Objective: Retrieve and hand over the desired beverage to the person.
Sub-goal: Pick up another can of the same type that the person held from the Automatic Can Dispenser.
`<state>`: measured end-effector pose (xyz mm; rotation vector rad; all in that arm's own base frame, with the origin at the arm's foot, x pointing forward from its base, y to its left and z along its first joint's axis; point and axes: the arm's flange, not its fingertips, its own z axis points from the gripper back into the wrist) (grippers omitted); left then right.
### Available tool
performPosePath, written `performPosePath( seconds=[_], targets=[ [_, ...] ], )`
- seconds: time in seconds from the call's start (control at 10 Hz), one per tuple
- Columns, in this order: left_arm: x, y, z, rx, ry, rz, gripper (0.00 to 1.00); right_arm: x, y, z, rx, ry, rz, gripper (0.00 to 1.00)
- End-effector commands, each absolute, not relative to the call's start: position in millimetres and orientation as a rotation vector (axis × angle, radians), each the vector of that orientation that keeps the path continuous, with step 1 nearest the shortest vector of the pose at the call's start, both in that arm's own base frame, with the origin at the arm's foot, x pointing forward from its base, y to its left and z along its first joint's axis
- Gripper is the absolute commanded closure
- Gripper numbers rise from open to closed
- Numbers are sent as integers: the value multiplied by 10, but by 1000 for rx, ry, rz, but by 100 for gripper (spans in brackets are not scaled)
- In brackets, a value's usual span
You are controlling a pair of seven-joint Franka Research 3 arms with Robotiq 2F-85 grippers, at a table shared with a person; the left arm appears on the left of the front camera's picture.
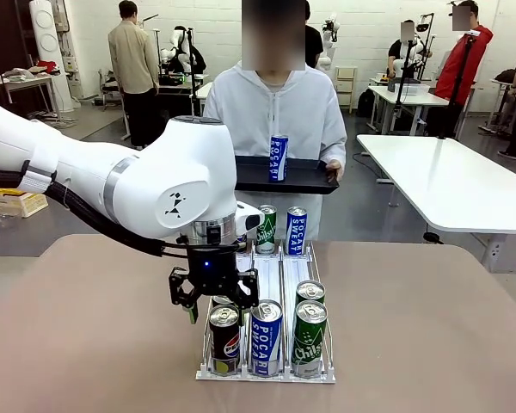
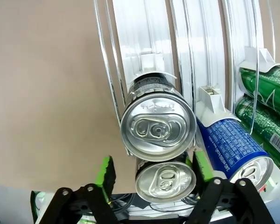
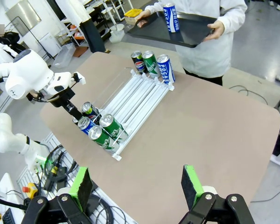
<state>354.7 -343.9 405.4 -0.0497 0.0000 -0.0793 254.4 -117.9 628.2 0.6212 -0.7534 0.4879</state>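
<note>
From the front: left gripper (image 1: pixel 215 308) down at the near end of the white wire rack (image 1: pixel 328 376) on the brown tabletop (image 1: pixel 86 344), right over the Pepsi can (image 1: pixel 224 344) at the head of the left lane, another can just behind it. Beside the Pepsi can, a blue Pocari Sweat can (image 1: pixel 266 337) and two green cans (image 1: pixel 309 342) in the other lanes; three more cans upright at the rack's far end. Beyond the tabletop, the person (image 1: pixel 275 103) in a white hooded coat, black tray (image 1: pixel 249 176) held level in both hands, one blue can (image 1: pixel 278 157) upright on it. From the left wrist: green-padded fingers (image 2: pixel 106 175) closed in on either side of the Pepsi can's silver top (image 2: pixel 165 179), the right pad against its rim, a second silver top just above it in the same lane. From the right wrist: right gripper (image 3: pixel 136 186) high above the tabletop's near corner, fingers (image 3: pixel 81 186) spread wide with nothing between them, well apart from the rack.
</note>
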Motion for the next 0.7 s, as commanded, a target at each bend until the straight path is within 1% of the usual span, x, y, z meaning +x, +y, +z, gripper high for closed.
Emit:
performPosePath(
  seconds=[0.0,0.1,0.3,0.4,0.5,0.6],
  targets=[
    [3542,-3404,4024,-69,17,-102,78,2570,-1172,6291,654,-768,505,0],
    [3540,-3405,4023,-69,19,-105,100,2570,-1172,6291,654,-768,505,0],
    [3541,-3404,4021,-71,24,-106,100,2570,-1172,6291,654,-768,505,0],
    [3538,-3400,4018,-70,25,-106,93,2570,-1172,6291,654,-768,505,0],
    [3538,-3399,4017,-70,26,-106,99,2570,-1172,6291,654,-768,505,0],
    [3535,-3394,4029,-70,25,-110,100,2570,-1172,6291,654,-768,505,0]
  ],
)
